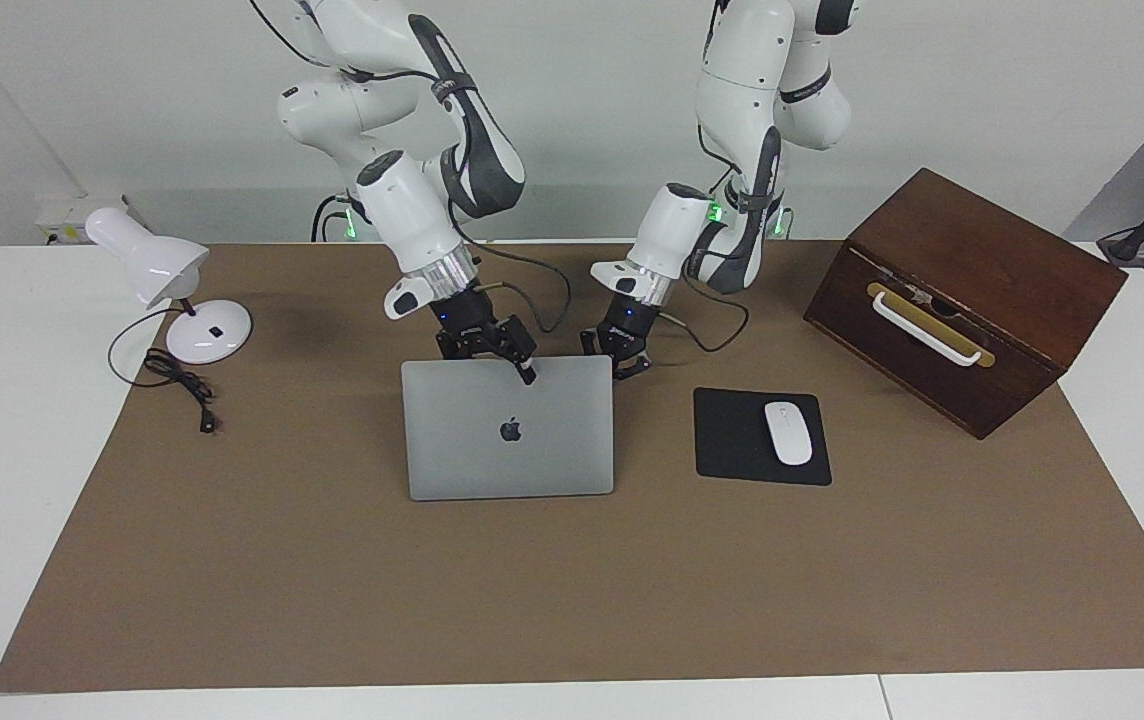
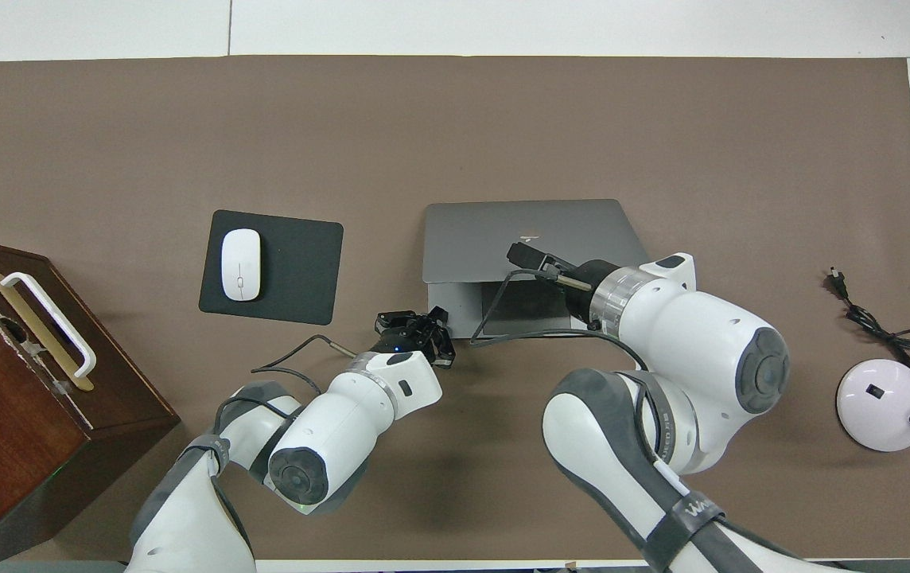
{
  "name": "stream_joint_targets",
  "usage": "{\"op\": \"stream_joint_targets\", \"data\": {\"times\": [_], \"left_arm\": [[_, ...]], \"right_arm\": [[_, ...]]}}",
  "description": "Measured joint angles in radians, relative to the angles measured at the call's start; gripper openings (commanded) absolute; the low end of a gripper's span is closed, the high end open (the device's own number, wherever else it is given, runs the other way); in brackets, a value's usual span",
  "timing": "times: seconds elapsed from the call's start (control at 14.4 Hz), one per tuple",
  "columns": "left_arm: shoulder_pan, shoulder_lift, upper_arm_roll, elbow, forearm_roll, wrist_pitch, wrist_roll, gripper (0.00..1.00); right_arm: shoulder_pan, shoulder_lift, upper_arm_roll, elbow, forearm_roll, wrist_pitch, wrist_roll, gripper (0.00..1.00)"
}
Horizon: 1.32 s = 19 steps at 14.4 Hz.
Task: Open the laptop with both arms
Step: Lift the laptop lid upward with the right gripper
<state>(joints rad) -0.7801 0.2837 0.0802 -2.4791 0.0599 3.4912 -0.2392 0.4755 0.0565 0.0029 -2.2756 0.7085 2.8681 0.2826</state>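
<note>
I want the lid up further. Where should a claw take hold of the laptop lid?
Take the laptop lid by its raised free edge, nearer to the robots, coming from the robots' end: the hinge runs along the farther edge, leaving a gap underneath. The right claw is there; the left claw is at the base's corner.

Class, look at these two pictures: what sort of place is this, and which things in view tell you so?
Most likely a robot lab set up as a mock office desk. A laptop, a mouse on a black pad and a desk lamp lie on a brown mat, with two robot arms mounted at the table.
</note>
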Motion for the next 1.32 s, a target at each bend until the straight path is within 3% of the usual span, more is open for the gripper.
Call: {"op": "stream_joint_targets", "data": {"times": [1.32], "left_arm": [[0.0,0.001,0.004,0.0,0.017,0.001,0.002,0.0]], "right_arm": [[-0.141,0.133,-0.003,0.336,-0.238,-0.275,0.0,1.0]]}}
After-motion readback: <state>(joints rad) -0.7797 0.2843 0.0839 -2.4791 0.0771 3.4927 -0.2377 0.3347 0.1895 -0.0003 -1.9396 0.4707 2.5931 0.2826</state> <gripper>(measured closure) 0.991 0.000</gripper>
